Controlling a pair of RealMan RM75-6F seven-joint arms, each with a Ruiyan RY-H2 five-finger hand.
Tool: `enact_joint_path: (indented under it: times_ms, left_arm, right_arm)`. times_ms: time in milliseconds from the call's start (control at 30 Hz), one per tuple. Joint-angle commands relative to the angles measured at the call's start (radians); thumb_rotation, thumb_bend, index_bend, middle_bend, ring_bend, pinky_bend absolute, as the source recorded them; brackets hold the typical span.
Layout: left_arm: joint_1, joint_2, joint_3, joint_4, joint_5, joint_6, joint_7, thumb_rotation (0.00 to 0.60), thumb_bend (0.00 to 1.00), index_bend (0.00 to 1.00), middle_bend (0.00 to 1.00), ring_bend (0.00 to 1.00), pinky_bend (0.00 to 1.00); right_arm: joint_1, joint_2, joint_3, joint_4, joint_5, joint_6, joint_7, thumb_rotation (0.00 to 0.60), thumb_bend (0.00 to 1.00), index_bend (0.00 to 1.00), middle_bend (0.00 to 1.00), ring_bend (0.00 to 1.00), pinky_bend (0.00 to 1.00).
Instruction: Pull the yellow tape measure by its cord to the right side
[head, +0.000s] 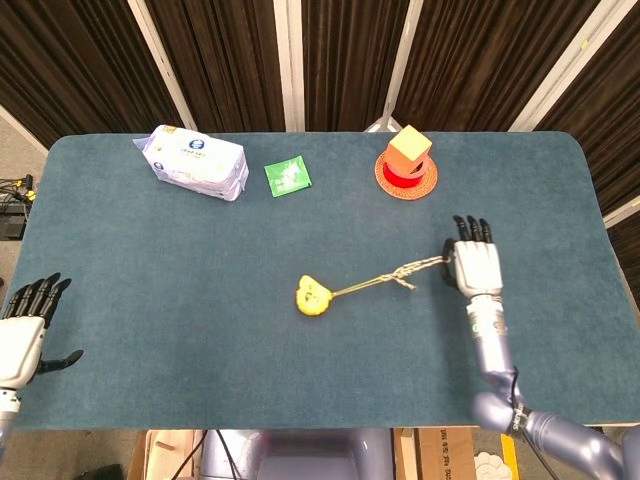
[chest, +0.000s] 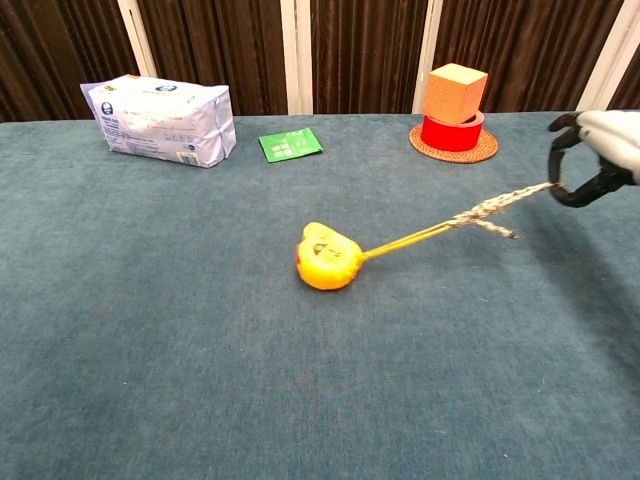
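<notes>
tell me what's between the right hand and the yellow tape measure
Only the cord: it runs taut from the right hand to the yellow tape measure, over bare table, plain in the head view.
</notes>
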Motion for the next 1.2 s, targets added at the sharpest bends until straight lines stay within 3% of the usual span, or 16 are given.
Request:
enact_joint_path:
  times_ms: [33, 400, 967, 1000, 1067, 1133, 1200]
  left_arm:
    - [0.001, -0.001, 0.001, 0.0, 0.004, 0.003, 0.002, 0.6, 0.0, 0.0, 0.0, 0.0, 0.0]
    - [0.005, -0.002, 0.004, -0.003, 0.016, 0.014, 0.013, 0.6, 0.0, 0.0, 0.0, 0.0, 0.0]
    - [0.008, -0.012, 0.009, -0.005, 0.038, 0.029, 0.039, 0.6, 0.0, 0.0, 0.0, 0.0, 0.0]
    - [0.008, -0.012, 0.01, -0.005, 0.038, 0.029, 0.039, 0.6, 0.0, 0.0, 0.0, 0.0, 0.0]
    - [0.007, -0.012, 0.01, -0.006, 0.038, 0.027, 0.039, 0.6, 0.0, 0.0, 0.0, 0.0, 0.0]
    - [0.007, -0.011, 0.01, -0.007, 0.039, 0.026, 0.04, 0.6, 0.0, 0.0, 0.0, 0.0, 0.0]
    - [0.007, -0.011, 0.01, -0.008, 0.04, 0.026, 0.041, 0.6, 0.0, 0.0, 0.0, 0.0, 0.0]
  right_arm:
    - [-0.006, 0.03, 0.009, 0.028, 0.019, -0.013, 0.005, 0.6, 0.48, 0.68, 0.13, 0.0, 0.0]
    - [0.002, 0.106, 0.062, 0.177, 0.112, -0.06, 0.006, 0.6, 0.48, 0.68, 0.14, 0.0, 0.0]
    - [0.015, 0.129, 0.122, 0.365, 0.245, -0.091, -0.029, 0.6, 0.48, 0.66, 0.14, 0.0, 0.0]
    - [0.012, 0.13, 0.119, 0.362, 0.243, -0.092, -0.026, 0.6, 0.48, 0.59, 0.13, 0.0, 0.0]
    - [0.005, 0.133, 0.109, 0.354, 0.234, -0.094, -0.021, 0.6, 0.48, 0.38, 0.08, 0.0, 0.0]
    - [-0.004, 0.138, 0.09, 0.337, 0.237, -0.109, -0.04, 0.6, 0.48, 0.1, 0.01, 0.0, 0.0]
    - [-0.011, 0.142, 0.079, 0.314, 0.25, -0.115, -0.066, 0.6, 0.48, 0.0, 0.0, 0.0, 0.0]
